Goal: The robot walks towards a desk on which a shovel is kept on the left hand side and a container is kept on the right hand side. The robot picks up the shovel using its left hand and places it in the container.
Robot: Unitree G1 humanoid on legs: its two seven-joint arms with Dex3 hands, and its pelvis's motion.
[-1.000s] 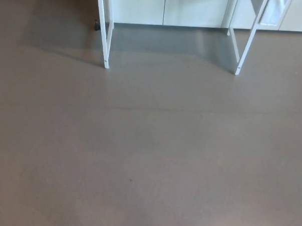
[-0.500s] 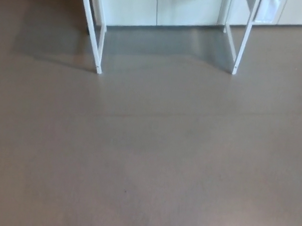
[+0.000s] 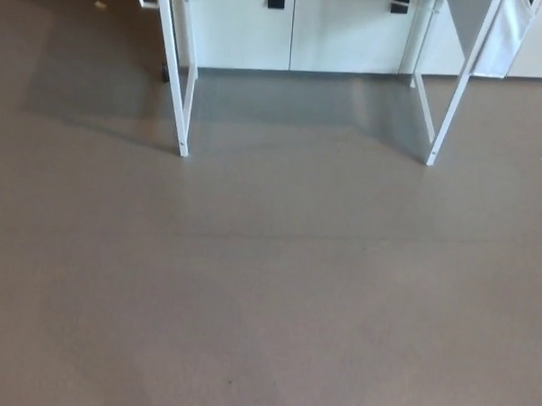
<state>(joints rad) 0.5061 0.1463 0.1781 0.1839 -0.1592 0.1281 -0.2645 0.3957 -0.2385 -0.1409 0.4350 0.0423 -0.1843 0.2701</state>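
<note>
view: grey floor [image 3: 267,284] | desk legs [image 3: 179,73] at top, white cabinets [image 3: 297,29] behind | hands/fingers: can't tell (out of shot)

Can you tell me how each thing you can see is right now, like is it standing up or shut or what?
Left desk leg: upright, foot on the floor.
Right desk leg: slanted, foot on the floor.
Cabinet doors: shut, behind the desk legs.
Floor: grey, a shadow under the desk.
Shovel and container: not in view.
Robot's hands: not in view.
</note>
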